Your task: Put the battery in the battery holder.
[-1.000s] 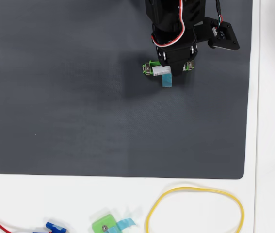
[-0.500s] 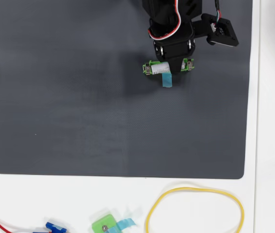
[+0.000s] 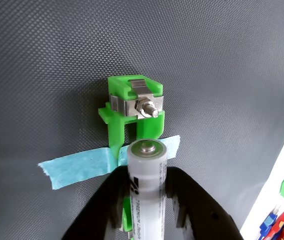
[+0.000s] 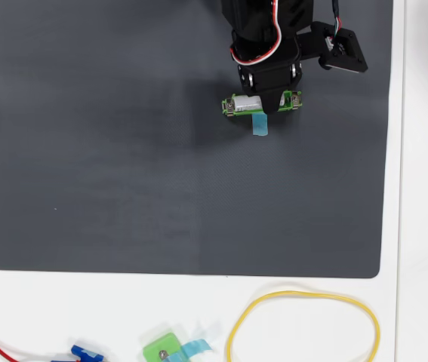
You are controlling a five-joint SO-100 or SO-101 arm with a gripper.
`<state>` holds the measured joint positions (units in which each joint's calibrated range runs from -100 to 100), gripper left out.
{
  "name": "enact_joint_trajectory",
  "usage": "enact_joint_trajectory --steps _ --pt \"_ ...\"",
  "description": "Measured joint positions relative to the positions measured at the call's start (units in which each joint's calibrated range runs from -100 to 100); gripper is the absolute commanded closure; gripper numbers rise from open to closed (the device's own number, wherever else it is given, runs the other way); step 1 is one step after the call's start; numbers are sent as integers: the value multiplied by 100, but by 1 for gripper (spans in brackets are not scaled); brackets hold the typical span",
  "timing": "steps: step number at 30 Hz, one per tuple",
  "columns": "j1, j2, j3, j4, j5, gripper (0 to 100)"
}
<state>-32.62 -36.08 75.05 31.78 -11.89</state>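
While the tool [image 3: 147,212] pinches the battery [image 3: 147,190] (white), it lies along the battery holder [image 3: 134,112].

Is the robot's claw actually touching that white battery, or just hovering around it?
Touching. In the wrist view the gripper has its two black fingers pressed against both sides of the battery, with no gap showing, right over the battery holder.

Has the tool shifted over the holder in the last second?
Yes. In the overhead view the tool has pulled back toward the top edge, while the battery holder has stayed put on the dark mat.
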Motion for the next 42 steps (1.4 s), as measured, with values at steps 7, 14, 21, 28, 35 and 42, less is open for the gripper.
enact_joint_trajectory --steps 7,14,21,28,35,42 --pt "-101 0 0 0 0 100" --pt "-101 0 0 0 0 100" --pt "-101 0 0 0 0 100" --pt "-236 0 0 0 0 100" --pt "-236 -365 64 0 0 100" --pt "-348 -696 181 0 130 100"
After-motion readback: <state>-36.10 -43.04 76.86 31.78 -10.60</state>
